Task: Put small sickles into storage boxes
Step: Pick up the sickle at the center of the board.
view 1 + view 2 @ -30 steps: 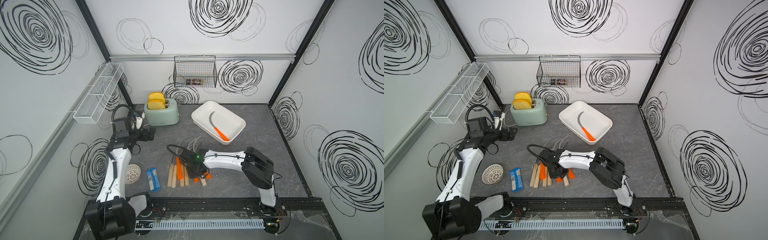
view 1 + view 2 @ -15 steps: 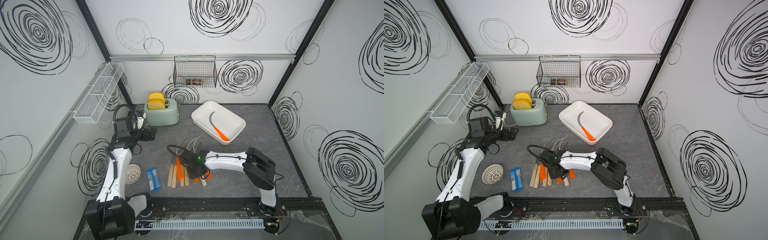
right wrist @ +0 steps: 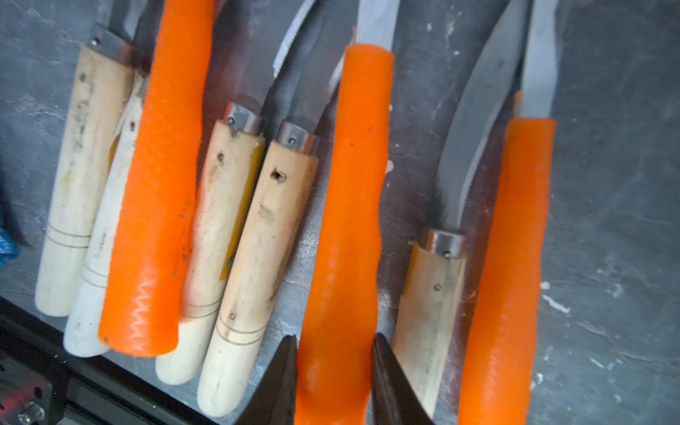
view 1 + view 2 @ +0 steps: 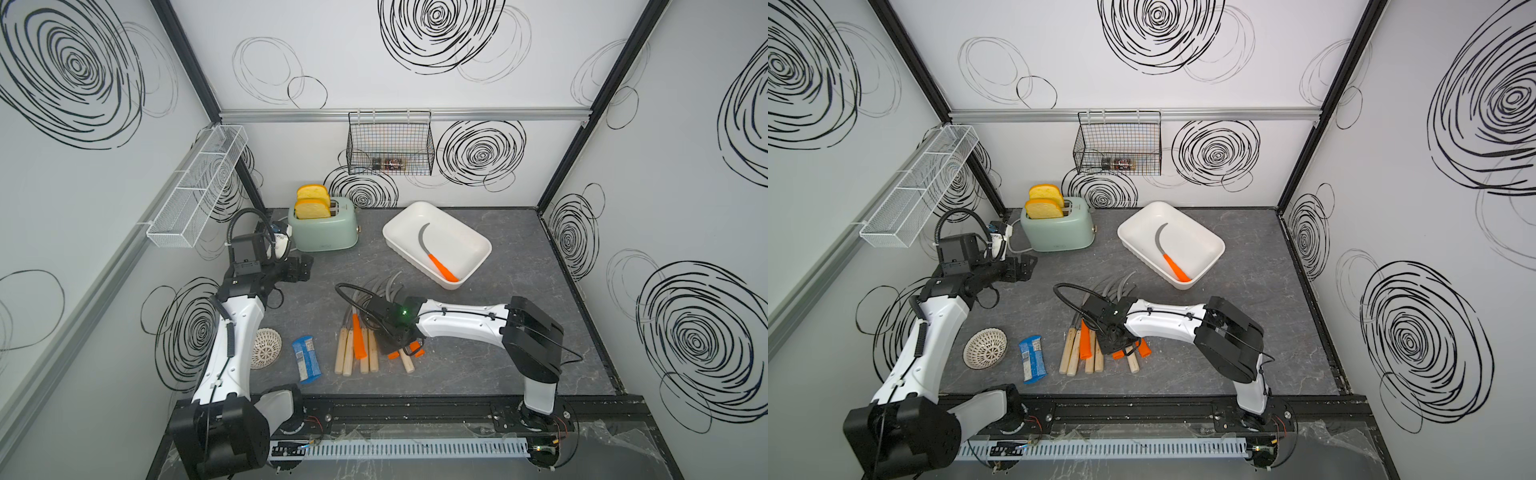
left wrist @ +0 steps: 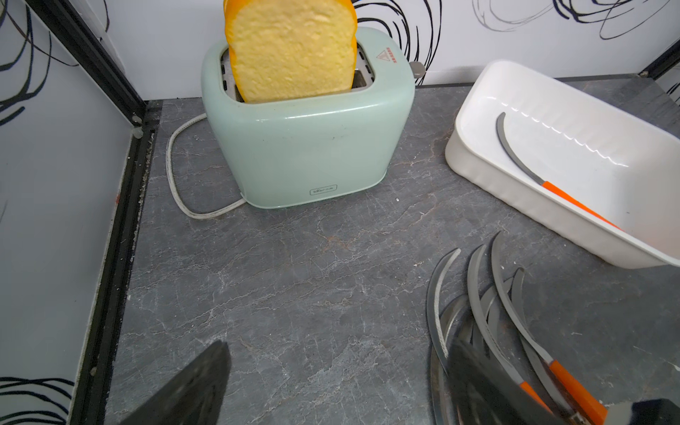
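Several small sickles [image 4: 357, 345] with wooden and orange handles lie in a pile on the grey table, seen in both top views [image 4: 1084, 345]. My right gripper [image 3: 333, 342] is down on the pile, shut on one orange sickle handle [image 3: 346, 220]; the wrist covers it from above [image 4: 401, 347]. The white storage box [image 4: 457, 241] stands at the back right with one orange-handled sickle [image 4: 442, 268] inside. My left gripper [image 5: 338, 349] hovers open and empty near the toaster, left of the pile [image 4: 305, 266].
A mint toaster [image 4: 324, 226] with bread stands at the back left. A white mesh dome [image 4: 266, 348] and a blue packet [image 4: 306, 358] lie left of the pile. A black wire basket [image 4: 390, 143] and a white mesh rack [image 4: 195, 189] hang on the walls.
The left gripper has edged slightly to the right. The right gripper stays shut on the orange handle and has shifted slightly to the right.
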Available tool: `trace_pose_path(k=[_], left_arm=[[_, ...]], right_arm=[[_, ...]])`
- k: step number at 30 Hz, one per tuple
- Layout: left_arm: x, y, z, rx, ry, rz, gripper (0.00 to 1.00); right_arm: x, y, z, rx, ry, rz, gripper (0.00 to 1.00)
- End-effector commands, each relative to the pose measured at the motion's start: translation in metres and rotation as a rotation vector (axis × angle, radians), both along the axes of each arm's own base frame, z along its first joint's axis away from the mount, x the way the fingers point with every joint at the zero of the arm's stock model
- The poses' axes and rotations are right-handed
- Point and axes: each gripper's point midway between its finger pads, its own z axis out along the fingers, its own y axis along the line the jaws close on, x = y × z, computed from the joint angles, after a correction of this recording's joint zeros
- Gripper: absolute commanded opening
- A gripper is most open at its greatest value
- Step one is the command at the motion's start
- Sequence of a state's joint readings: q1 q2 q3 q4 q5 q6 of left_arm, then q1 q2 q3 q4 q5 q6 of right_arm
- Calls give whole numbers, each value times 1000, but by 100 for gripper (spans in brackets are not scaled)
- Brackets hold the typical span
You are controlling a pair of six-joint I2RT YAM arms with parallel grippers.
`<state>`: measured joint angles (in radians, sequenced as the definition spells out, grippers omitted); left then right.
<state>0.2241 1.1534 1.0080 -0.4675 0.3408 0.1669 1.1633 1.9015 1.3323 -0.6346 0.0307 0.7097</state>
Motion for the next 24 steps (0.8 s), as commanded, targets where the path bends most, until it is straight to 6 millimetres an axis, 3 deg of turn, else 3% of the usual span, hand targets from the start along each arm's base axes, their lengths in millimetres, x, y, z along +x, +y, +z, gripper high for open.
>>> trace_pose_path(k=[1,7,17,24], left_arm=[[8,0,24,13,-77,-1,96],[8,-1,22,9,-72,-2,96],[8,-1,15,15,-63,-2,96],[6,-1,14,17,-64,-4,96]], right_arm=[[-1,0,13,17,-8,17,0],[0,-2,5,13,-2,23,0],[1,-6,-29,-66,11,29,0],[2,-8,-36,-95,5,27,0]])
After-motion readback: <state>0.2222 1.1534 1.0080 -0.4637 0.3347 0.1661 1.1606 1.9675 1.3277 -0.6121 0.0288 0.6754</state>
